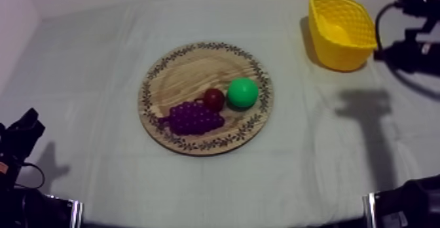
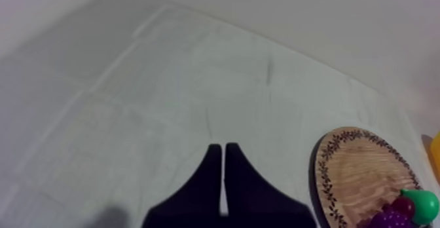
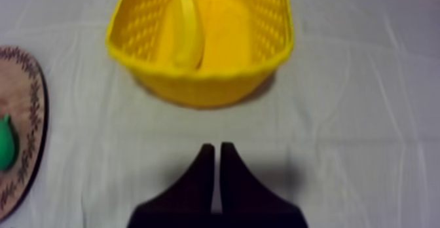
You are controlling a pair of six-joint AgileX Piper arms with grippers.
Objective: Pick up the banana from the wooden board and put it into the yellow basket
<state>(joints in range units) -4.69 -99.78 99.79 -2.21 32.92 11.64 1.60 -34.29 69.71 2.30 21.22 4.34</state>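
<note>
Inside the yellow basket (image 3: pixel 209 86) leans a curved, pale-yellow banana (image 3: pixel 188 31).

This is looking like a robotics lab bench, not a home. A worktop (image 1: pixel 314 152) is lying under a plain grey-white cloth (image 1: pixel 85 99), with bare pale walls (image 1: pixel 13 21) closing it in at the upper left. One black robot arm (image 1: pixel 18 142) is sitting at the lower left and a second arm (image 1: pixel 412 47) at the upper right. Only props are lying out: toy fruit (image 1: pixel 191 118) on a round wooden board (image 1: pixel 196 47) and a yellow basket (image 1: pixel 340 54).
</note>
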